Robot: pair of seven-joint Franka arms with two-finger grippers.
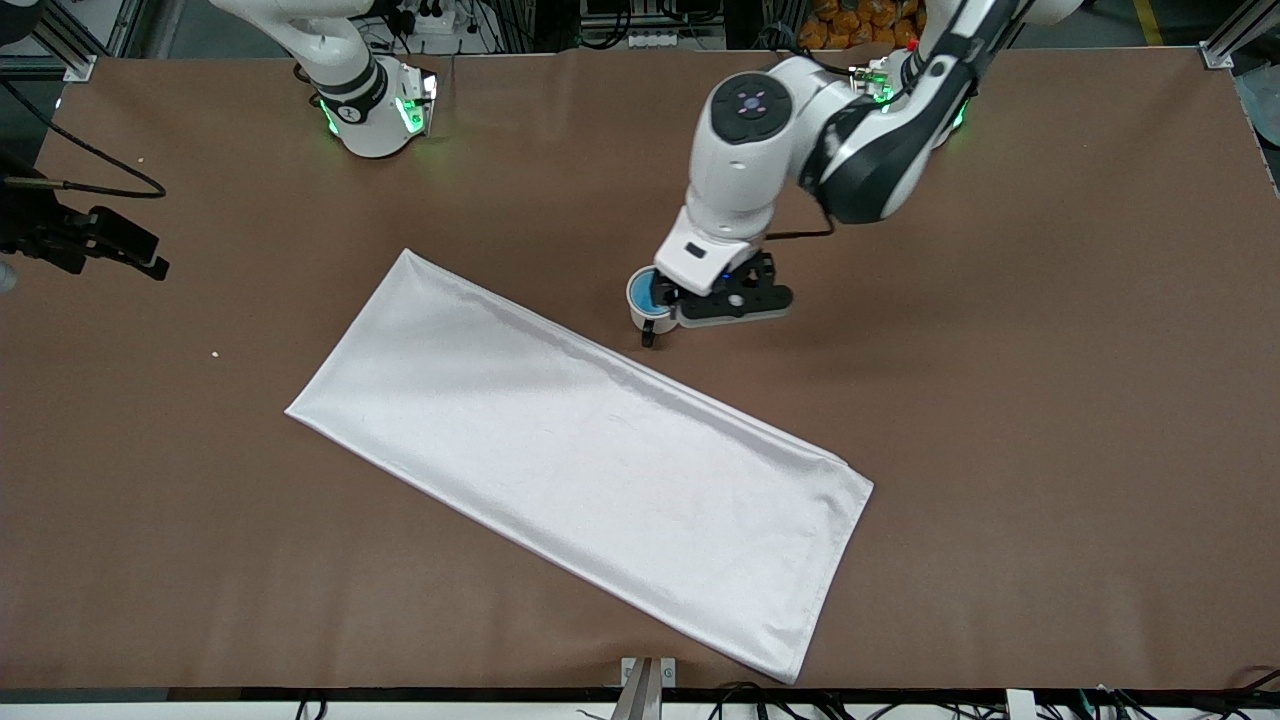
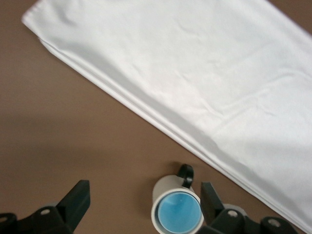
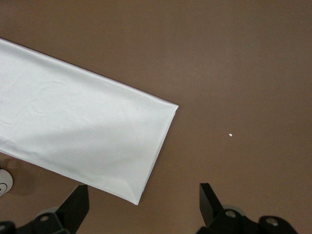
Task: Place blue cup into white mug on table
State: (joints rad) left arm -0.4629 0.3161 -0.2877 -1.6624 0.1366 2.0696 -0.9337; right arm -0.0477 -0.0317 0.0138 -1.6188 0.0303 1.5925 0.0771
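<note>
The blue cup (image 1: 645, 292) sits inside the white mug (image 1: 640, 315), which stands upright on the brown table (image 1: 1050, 400) just off the cloth's long edge, its black handle toward the front camera. My left gripper (image 1: 668, 300) is open over the mug. In the left wrist view the blue cup (image 2: 179, 213) fills the mug (image 2: 168, 186), one fingertip (image 2: 209, 197) is close beside the mug's rim, and the gripper (image 2: 144, 201) holds nothing. My right gripper (image 3: 144, 202) is open and empty, up over bare table at the right arm's end (image 1: 125, 248), and waits there.
A white rectangular cloth (image 1: 580, 450) lies flat and slanted across the table's middle, nearer the front camera than the mug; one corner (image 3: 138, 200) shows below the right gripper. A small white speck (image 1: 215, 353) lies on the table near that corner.
</note>
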